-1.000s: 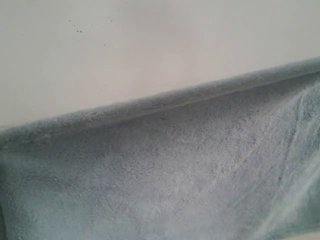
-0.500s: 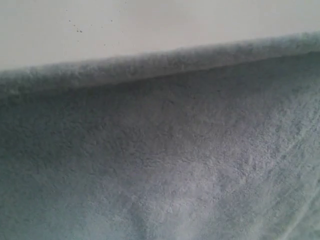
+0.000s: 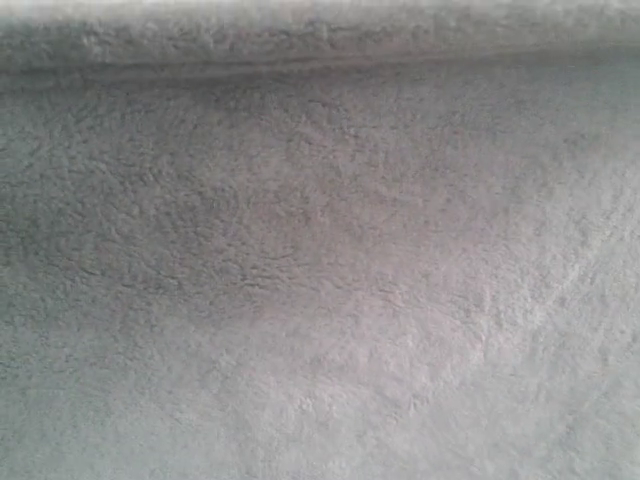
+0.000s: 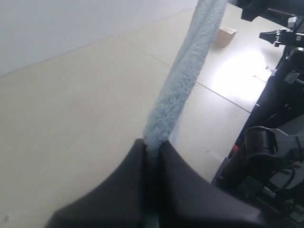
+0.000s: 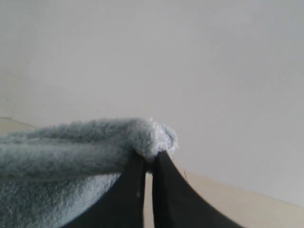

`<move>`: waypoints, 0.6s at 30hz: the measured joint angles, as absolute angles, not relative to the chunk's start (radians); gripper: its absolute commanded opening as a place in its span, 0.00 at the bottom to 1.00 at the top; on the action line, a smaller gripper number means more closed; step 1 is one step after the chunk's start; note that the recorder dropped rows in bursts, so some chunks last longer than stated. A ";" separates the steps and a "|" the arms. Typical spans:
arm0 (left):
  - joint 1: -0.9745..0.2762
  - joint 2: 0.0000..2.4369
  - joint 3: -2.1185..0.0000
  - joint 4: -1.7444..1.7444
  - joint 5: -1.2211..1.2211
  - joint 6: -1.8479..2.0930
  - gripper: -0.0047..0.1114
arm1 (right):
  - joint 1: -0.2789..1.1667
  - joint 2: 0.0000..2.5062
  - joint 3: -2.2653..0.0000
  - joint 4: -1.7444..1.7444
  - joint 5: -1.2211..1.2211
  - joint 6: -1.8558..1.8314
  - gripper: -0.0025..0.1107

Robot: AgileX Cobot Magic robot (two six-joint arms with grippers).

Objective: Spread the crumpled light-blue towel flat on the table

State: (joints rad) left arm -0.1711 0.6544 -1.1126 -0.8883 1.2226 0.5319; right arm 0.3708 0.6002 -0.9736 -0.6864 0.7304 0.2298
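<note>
Both ends are pinched: our left claw (image 4: 152, 148) and right claw (image 5: 148, 160) each clamp the towel (image 3: 320, 280), stretched between them above the table (image 4: 71, 118). We should lower both evenly, holding tension.

The beige table (image 4: 71, 118) meets a white wall (image 4: 57, 28) and carries a small tan box (image 4: 227, 35).

Cloth of the towel (image 3: 320, 260): soft, fluffy terry, matt, with a nubby, clumped nap. In the exterior view a denser stitched hem band runs along its 12 o'clock edge. Fingers of the left gripper (image 4: 152, 145) and the right gripper (image 5: 148, 159): smooth, dark, matt, plastic by the look. Surface of the table (image 4: 71, 118): smooth beige with a slight sheen, showing a bright glare patch toward 2 o'clock. Behind, the wall (image 5: 199, 57): plain matt white.
</note>
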 measured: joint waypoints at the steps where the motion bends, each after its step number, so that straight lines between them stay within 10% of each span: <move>1: -0.171 0.645 -1.113 -0.901 1.223 0.532 0.07 | 0.371 0.592 -0.974 -0.686 0.735 0.230 0.03; 18: -0.171 0.571 -1.045 -0.759 1.224 0.432 0.07 | 0.399 0.570 -0.986 -0.599 0.797 0.101 0.03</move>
